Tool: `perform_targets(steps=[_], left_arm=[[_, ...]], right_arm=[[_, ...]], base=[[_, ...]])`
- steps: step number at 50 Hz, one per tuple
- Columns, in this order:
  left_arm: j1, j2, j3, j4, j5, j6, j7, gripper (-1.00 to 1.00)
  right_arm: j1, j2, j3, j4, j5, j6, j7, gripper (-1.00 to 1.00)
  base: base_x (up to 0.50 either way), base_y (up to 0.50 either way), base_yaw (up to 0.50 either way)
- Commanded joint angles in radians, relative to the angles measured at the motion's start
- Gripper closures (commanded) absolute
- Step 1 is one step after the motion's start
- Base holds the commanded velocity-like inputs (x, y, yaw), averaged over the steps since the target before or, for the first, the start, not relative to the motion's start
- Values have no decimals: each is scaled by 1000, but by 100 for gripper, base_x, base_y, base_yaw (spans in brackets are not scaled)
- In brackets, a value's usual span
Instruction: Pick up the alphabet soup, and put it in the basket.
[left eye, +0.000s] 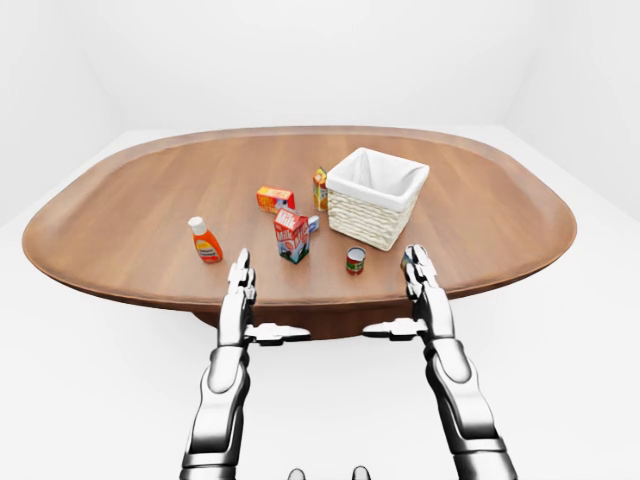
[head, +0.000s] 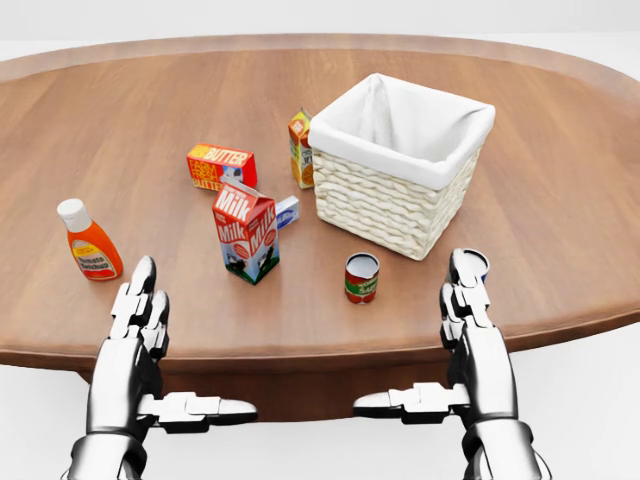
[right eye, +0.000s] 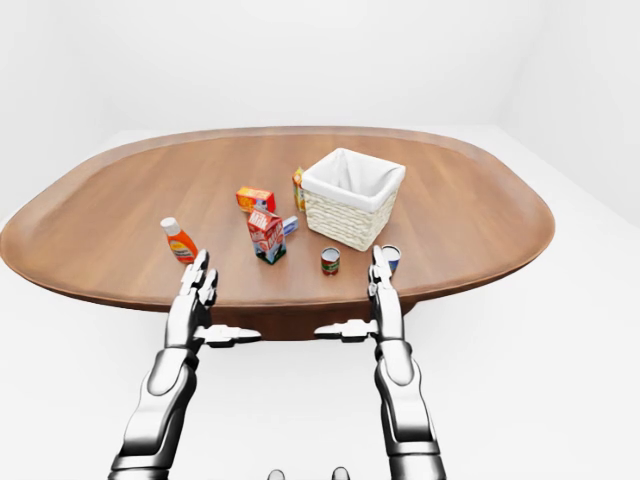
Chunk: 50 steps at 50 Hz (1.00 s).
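Two small cans stand near the table's near edge, and I cannot read either label. A red can with a green band (head: 361, 277) stands in the open below the basket. A blue and white can (right eye: 391, 257) is mostly hidden behind my right hand's fingertips. The white-lined wicker basket (head: 390, 190) sits right of centre, empty as far as I see. My left hand (head: 140, 300) hovers open at the table's near edge, below the milk carton. My right hand (head: 466, 290) is open too, with flat fingers and the thumb pointing inward, right of the red can.
A milk carton (head: 246, 232), a butter box (head: 220, 166), an orange juice carton (head: 300, 148) and an orange bottle with a white cap (head: 89, 240) stand left of the basket. The oval wooden table (left eye: 480, 210) fills the views, with white floor around it.
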Motion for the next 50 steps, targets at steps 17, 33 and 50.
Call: perform_targets(steps=[17, 33, 50], left_arm=[[-28, 17, 40, -3, -17, 8, -21, -100], [72, 13, 105, -643, -63, 86, -6, -100], [68, 11, 130, -723, -81, 86, -8, -100]], right_arm=[[-70, -34, -62, 67, 22, -17, -16, -100], [37, -13, -38, -459, -80, 92, -26, -100], [48, -7, -40, -533, -83, 92, -13, -100]], base=[[0, 0, 0], [0, 0, 0], [0, 0, 0]])
